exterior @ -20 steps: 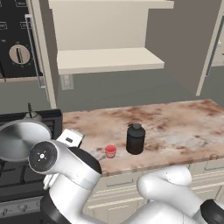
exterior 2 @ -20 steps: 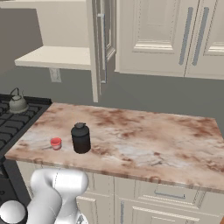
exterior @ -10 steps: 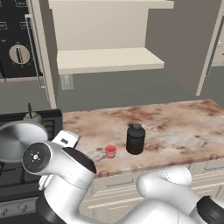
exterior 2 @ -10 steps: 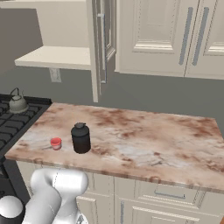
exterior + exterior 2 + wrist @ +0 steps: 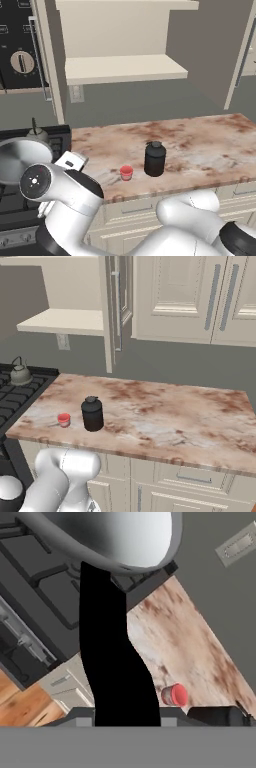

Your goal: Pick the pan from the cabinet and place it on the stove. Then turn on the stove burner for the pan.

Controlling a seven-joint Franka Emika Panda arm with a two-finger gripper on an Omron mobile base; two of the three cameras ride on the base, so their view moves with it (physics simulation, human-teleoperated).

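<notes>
Your gripper (image 5: 125, 719) is clamped on the pan (image 5: 107, 537) by its black handle, long axis running six to twelve o'clock in the hand view, bowl over the stove (image 5: 45, 597).

A small red cup (image 5: 126, 172) stands beside a black jar (image 5: 155, 158) on the marbled counter (image 5: 200, 140).

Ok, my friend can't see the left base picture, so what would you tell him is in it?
A white robot arm holds a silver pan over the black stove. Beside it, a marble counter carries a black jar and a small red cup.
</notes>
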